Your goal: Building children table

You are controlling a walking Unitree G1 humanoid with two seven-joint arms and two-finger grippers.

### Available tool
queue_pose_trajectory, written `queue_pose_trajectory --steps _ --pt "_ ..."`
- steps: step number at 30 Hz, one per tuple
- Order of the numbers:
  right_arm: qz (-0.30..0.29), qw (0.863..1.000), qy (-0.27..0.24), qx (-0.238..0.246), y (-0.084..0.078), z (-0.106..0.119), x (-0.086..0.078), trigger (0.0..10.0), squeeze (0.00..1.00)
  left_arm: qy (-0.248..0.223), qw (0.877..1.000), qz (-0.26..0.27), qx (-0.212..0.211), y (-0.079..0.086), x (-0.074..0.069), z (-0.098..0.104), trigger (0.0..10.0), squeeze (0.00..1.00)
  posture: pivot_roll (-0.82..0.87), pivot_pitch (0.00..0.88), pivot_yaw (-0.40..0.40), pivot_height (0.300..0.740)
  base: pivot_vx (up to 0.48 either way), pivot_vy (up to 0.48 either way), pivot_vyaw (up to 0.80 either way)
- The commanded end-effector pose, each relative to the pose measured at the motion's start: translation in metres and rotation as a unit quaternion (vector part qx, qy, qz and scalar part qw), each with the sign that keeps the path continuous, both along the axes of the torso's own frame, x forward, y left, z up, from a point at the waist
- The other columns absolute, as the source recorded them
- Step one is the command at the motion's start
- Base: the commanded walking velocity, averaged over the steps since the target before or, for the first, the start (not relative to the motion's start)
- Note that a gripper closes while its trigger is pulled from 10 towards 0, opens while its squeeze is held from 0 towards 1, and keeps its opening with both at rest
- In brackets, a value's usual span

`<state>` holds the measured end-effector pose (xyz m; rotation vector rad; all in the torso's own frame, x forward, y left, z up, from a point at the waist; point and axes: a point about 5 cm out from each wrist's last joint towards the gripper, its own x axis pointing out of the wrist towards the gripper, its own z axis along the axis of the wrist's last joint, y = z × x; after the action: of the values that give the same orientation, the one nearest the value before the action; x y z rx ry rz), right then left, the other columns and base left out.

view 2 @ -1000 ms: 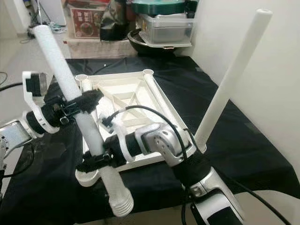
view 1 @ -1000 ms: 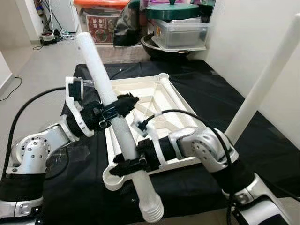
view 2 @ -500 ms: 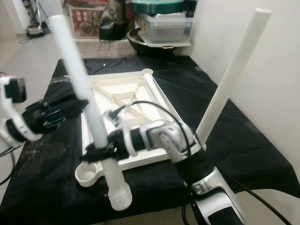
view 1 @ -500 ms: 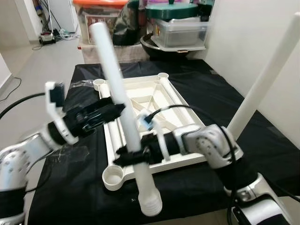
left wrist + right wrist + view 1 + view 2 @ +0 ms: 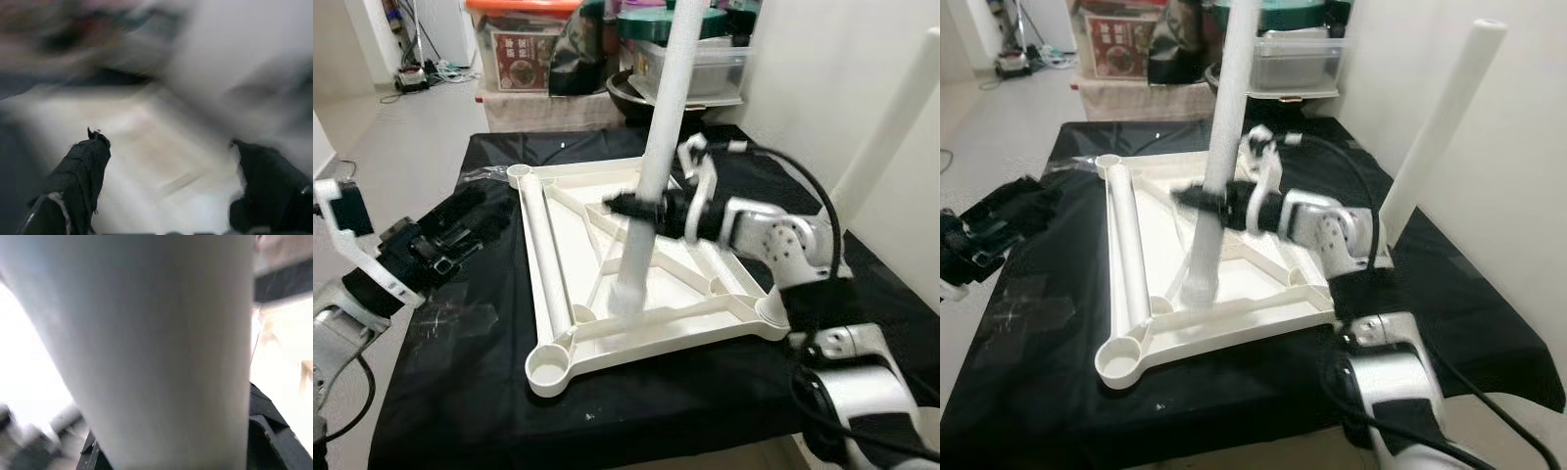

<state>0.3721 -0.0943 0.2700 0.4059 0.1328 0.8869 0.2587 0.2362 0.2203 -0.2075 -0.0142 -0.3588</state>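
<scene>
The upturned white tabletop (image 5: 607, 323) lies on the black cloth (image 5: 450, 392), just beyond the left gripper (image 5: 460, 230), whose fingers (image 5: 80, 169) stand apart and empty. The right gripper (image 5: 631, 208) is clamped around a near-upright white leg (image 5: 656, 147), whose foot hangs above the tabletop below its fingers.

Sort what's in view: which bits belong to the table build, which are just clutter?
Job:
- white table top, upside down on the black cloth
- white leg, held near upright by the right gripper
- second leg, already standing in a corner
- left gripper, open, off to the side

Clutter:
- storage boxes
- black cloth
</scene>
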Motion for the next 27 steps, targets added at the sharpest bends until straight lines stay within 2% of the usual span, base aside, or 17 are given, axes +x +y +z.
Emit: queue_pose_trajectory --steps 1,2,3,4,5,8,16,17,19,20,21,23,24,25,26,27 --pt "-0.015 1.0 -0.01 0.021 -0.002 0.007 0.002 0.0 0.0 0.032 0.997 0.042 0.049 0.004 0.003 -0.013 10.0 0.0 0.04 0.0 -0.066 0.74 0.0 0.0 0.0" --pt "-0.026 0.999 -0.016 0.042 0.002 0.011 0.002 0.0 0.0 0.071 0.99 0.078 0.093 0.007 0.003 -0.027 10.0 0.0 0.04 0.0 -0.068 0.74 0.0 0.0 0.0" --pt "-0.026 0.999 -0.016 0.042 0.002 0.011 0.002 0.0 0.0 0.071 0.99 0.078 0.093 0.007 0.003 -0.027 10.0 0.0 0.04 0.0 -0.068 0.74 0.0 0.0 0.0" --pt "-0.033 0.998 -0.016 0.058 0.005 0.014 0.003 0.0 0.0 0.093 0.985 0.098 0.107 0.01 0.0 -0.035 10.0 0.0 0.05 0.0 -0.069 0.74 0.0 0.0 0.0" --pt "-0.033 0.998 -0.016 0.058 0.005 0.014 0.003 0.0 0.0 0.093 0.985 0.098 0.107 0.01 0.0 -0.035 10.0 0.0 0.05 0.0 -0.069 0.74 0.0 0.0 0.0" --pt "-0.034 0.996 -0.016 0.086 0.009 0.017 0.002 0.0 0.0 0.117 0.979 0.137 0.092 0.025 -0.004 -0.037 10.0 0.0 0.06 0.0 -0.057 0.74 0.0 0.0 0.0" --pt "-0.025 0.995 -0.023 0.095 0.01 0.017 -0.001 0.0 0.0 0.121 0.979 0.126 0.103 0.025 -0.003 -0.032 10.0 0.0 0.06 0.0 -0.049 0.74 0.0 0.0 0.0" --pt "-0.013 0.995 -0.032 0.094 0.01 0.017 -0.004 0.0 0.0 0.121 0.985 0.097 0.069 0.021 -0.003 -0.031 10.0 0.0 0.06 0.0 -0.046 0.74 0.0 0.0 0.0" --pt "-0.013 0.995 -0.032 0.094 0.01 0.017 -0.004 0.0 0.0 0.121 0.985 0.097 0.069 0.021 -0.003 -0.031 10.0 0.0 0.06 0.0 -0.046 0.74 0.0 0.0 0.0" --pt "0.009 0.994 -0.048 0.096 0.012 0.018 -0.007 0.0 0.0 0.109 0.991 0.062 0.037 0.015 -0.005 -0.027 10.0 0.0 0.06 0.0 -0.047 0.74 0.0 0.0 0.0" --pt "0.009 0.994 -0.048 0.096 0.012 0.018 -0.007 0.0 0.0 0.109 0.991 0.062 0.037 0.015 -0.005 -0.027 10.0 0.0 0.06 0.0 -0.047 0.74 0.0 0.0 0.0" --pt "0.086 0.987 -0.095 0.093 0.019 0.021 -0.017 0.0 0.0 0.061 0.997 -0.043 0.004 -0.005 -0.016 -0.02 10.0 0.0 0.07 0.0 -0.048 0.74 0.0 0.0 0.0" --pt "0.086 0.987 -0.095 0.093 0.019 0.021 -0.017 0.0 0.0 0.061 0.997 -0.043 0.004 -0.005 -0.016 -0.02 10.0 0.0 0.07 0.0 -0.048 0.74 0.0 0.0 0.0" --pt "0.13 0.981 -0.111 0.089 0.025 0.021 -0.022 0.0 0.0 0.047 0.993 -0.11 0.012 -0.02 -0.023 -0.019 10.0 0.0 0.08 0.0 -0.051 0.74 0.0 0.0 0.0" --pt "0.167 0.976 -0.118 0.079 0.033 0.019 -0.026 0.0 0.0 0.046 0.983 -0.172 0.039 -0.033 -0.029 -0.019 10.0 0.0 0.08 0.0 -0.049 0.74 0.0 0.0 0.0" --pt "0.167 0.976 -0.118 0.079 0.033 0.019 -0.026 0.0 0.0 0.046 0.983 -0.172 0.039 -0.033 -0.029 -0.019 10.0 0.0 0.08 0.0 -0.049 0.74 0.0 0.0 0.0"
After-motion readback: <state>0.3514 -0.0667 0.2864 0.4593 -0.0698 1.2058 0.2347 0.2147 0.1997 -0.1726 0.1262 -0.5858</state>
